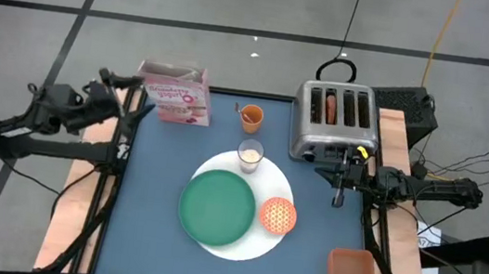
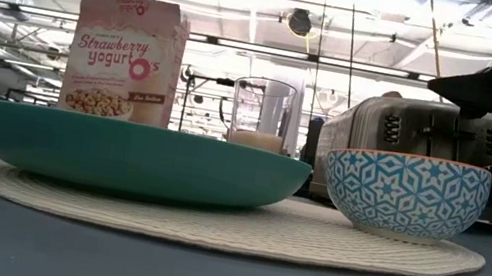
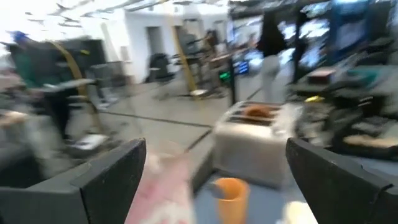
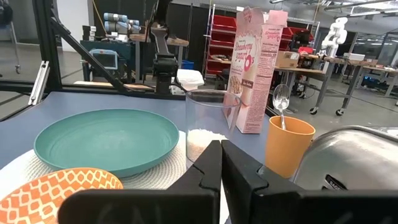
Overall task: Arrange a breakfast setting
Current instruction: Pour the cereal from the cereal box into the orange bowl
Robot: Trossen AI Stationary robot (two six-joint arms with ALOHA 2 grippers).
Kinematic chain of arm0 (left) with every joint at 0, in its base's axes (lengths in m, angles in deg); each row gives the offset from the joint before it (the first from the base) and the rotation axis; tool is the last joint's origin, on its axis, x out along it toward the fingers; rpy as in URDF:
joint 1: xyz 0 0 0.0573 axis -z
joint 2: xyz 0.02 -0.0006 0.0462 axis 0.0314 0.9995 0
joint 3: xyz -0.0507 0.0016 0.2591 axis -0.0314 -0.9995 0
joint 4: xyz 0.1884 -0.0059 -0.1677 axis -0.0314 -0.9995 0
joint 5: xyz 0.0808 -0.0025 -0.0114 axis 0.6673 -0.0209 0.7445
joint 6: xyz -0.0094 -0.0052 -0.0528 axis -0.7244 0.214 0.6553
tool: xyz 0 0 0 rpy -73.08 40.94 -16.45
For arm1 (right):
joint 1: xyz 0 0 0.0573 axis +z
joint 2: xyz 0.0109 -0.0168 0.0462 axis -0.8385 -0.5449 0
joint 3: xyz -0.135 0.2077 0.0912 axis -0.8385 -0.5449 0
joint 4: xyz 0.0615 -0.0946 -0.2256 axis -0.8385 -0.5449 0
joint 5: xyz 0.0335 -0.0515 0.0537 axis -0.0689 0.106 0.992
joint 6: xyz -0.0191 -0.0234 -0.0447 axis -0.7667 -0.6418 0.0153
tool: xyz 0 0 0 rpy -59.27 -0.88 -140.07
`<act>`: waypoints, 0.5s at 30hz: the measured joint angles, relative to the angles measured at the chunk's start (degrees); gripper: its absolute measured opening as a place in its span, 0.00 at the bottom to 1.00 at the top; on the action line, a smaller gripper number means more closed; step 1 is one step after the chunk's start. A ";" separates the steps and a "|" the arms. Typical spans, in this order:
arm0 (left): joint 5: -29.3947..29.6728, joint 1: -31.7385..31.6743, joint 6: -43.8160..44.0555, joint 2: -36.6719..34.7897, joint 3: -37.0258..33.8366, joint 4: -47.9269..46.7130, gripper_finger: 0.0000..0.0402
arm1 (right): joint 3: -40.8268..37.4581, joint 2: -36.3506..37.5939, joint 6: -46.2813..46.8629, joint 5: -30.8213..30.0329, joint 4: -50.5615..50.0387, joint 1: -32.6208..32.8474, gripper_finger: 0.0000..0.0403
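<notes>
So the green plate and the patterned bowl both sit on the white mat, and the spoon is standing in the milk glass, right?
Not quite. The green plate and patterned bowl do sit on the white mat, but the spoon stands in the orange cup, not the milk glass. The right wrist view shows it.

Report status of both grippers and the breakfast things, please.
Left gripper open by pink cereal box. Right gripper shut, empty, beside silver four-slot toaster. Bagel in toaster.
</notes>
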 joint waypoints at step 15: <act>-2.40 -13.59 -7.58 28.75 32.25 -37.29 0.97 | 0.00 0.00 -0.01 0.00 0.46 0.02 0.00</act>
